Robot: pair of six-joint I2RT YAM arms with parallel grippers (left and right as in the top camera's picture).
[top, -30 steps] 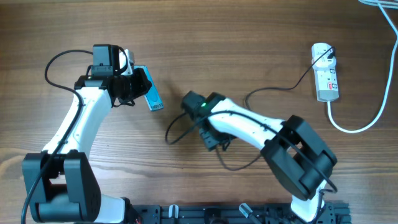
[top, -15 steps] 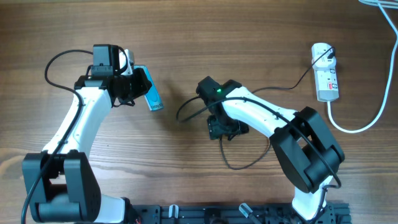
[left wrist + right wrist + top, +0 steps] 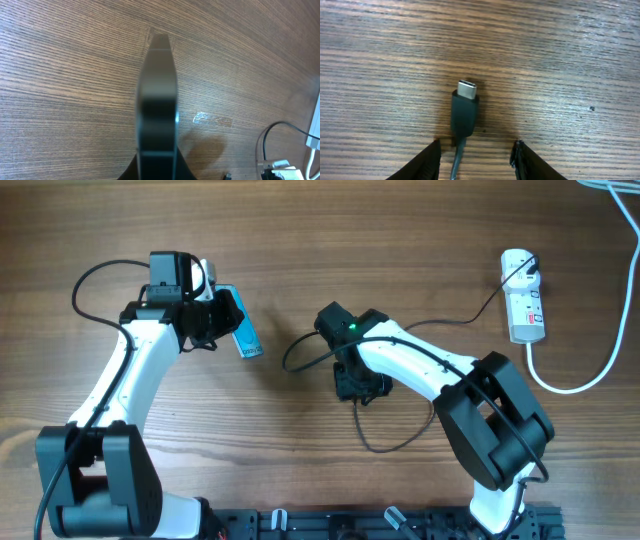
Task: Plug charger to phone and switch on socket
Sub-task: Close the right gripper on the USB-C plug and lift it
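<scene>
Swung rightward, right gripper point(image 3: 477, 150) hangs open astride the charger point(image 3: 465, 107) tip; left gripper point(image 3: 222, 318) clamps phone point(image 3: 246, 338); plugging and socket point(image 3: 524, 308) remain.

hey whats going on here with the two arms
The left pincer is shut on the phone, holding it on edge. The right pincer is open and straddles the charger tip, which lies on the table, not gripped yet. The cable runs off to the socket.
</scene>
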